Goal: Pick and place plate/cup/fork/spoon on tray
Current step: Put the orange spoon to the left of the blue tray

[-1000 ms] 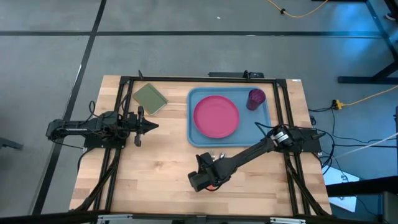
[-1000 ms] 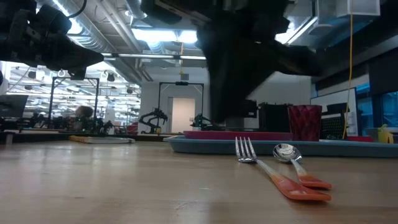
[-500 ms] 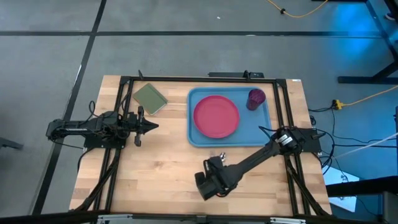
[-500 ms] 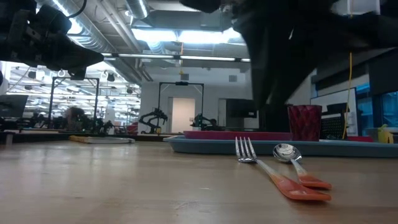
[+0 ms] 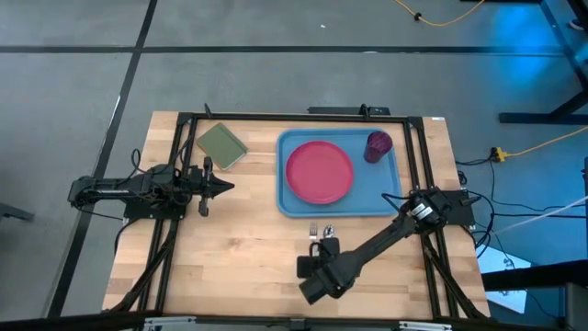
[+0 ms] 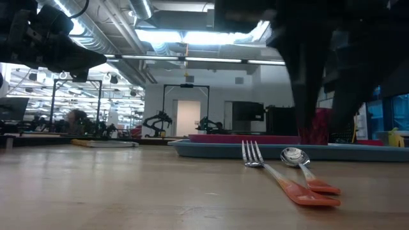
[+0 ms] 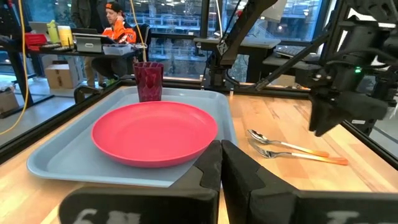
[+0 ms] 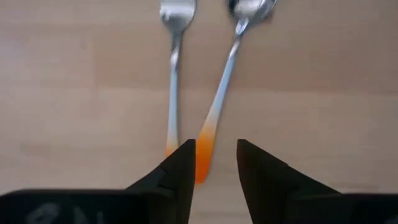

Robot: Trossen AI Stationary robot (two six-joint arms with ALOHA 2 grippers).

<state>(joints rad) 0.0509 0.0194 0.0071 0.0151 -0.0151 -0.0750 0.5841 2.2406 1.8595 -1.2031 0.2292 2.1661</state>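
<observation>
Right tool [image 8: 214, 163] open above spoon [image 8: 231, 74] handle, beside fork [image 8: 175, 59].

Grey floor [image 5: 83, 83] crossed by dark lines, yellow cable [image 5: 441, 18] trailing over it, pale wood worktop [image 5: 239, 267], bright ceiling lights [image 6: 172, 36], exposed ducts [image 6: 115, 25], large windows [image 7: 174, 37] behind

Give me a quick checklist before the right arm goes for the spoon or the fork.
1. Right gripper open: ok.
2. Lined up above the spoon handle: ok, orange end shows between the fingers.
3. Fork clear of the grab: not ok, handles nearly touch.
4. Tray has free room: ok, bare floor around plate and cup.
5. Left gripper shut and parked away: ok.
</observation>
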